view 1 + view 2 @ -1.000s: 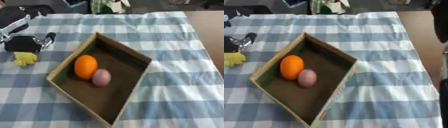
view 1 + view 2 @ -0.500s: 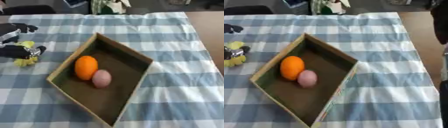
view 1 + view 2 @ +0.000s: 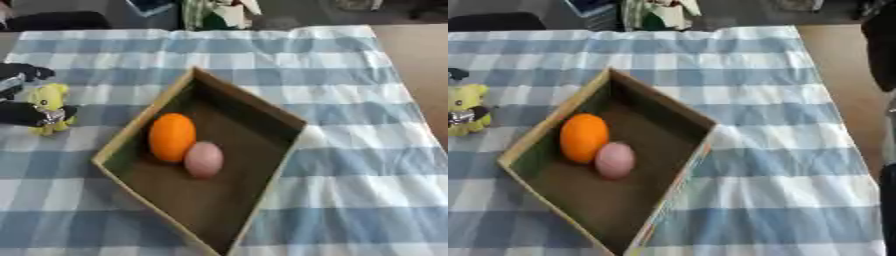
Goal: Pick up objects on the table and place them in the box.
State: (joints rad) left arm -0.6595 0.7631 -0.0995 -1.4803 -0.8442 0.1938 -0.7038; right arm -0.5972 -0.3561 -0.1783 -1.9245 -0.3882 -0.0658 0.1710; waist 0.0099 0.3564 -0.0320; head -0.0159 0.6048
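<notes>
The left hand [image 3: 24, 114], at the left edge of the surface [image 3: 367, 150], has its dark fingers open around the yellow plush toy [image 3: 50, 107], and the box [image 3: 254, 107] lies just to its right.

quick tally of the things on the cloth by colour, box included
orange: 1, the orange fruit in the box
pink: 1, the pink ball beside it
yellow: 1, the yellow toy between the left hand's open fingers
brown: 1, the box
total: 4
</notes>
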